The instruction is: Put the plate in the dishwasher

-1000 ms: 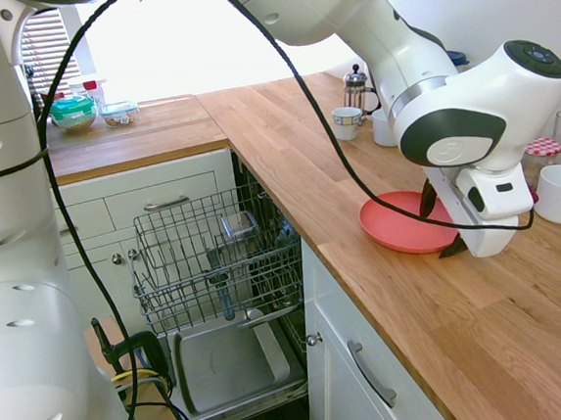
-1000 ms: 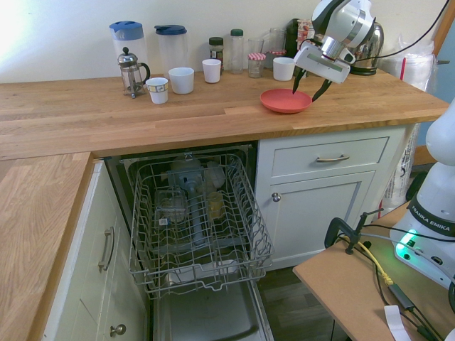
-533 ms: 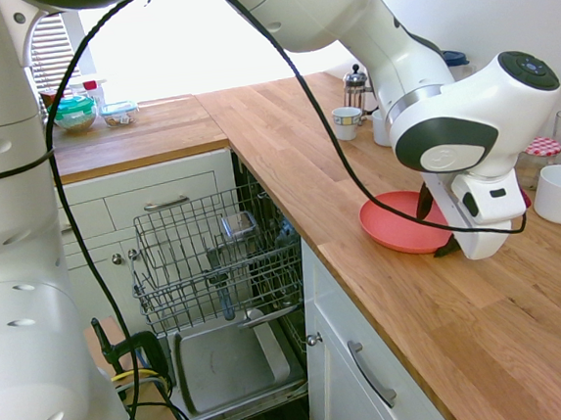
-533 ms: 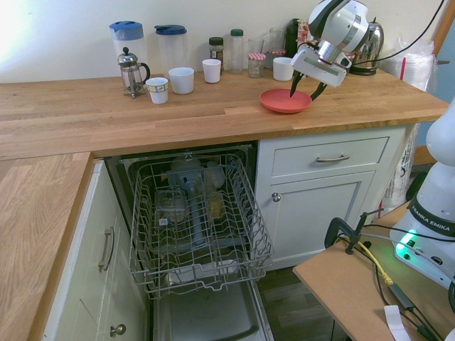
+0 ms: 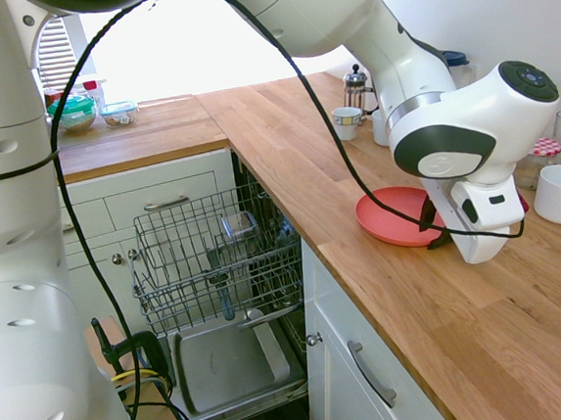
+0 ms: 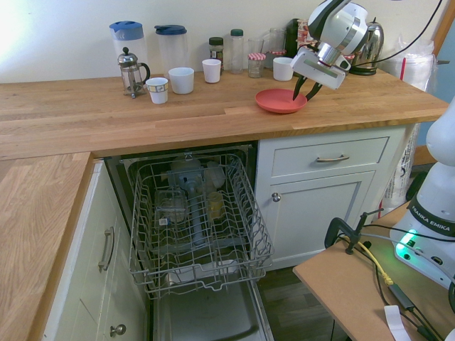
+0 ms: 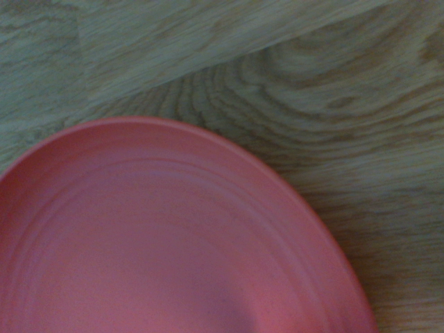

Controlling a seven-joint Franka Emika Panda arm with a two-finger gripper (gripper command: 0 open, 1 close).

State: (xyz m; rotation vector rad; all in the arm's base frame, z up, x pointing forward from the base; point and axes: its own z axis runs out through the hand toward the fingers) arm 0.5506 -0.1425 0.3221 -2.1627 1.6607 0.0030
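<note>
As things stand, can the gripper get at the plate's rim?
Probably yes: the gripper sits right at the near edge of the plate on the wooden counter, with nothing between them.

The plate is round, shallow and coral-pink with a raised rim, lying near the front edge of the wooden surface. The dishwasher stands open below, its grey wire rack pulled out over the lowered door, partly loaded.
</note>
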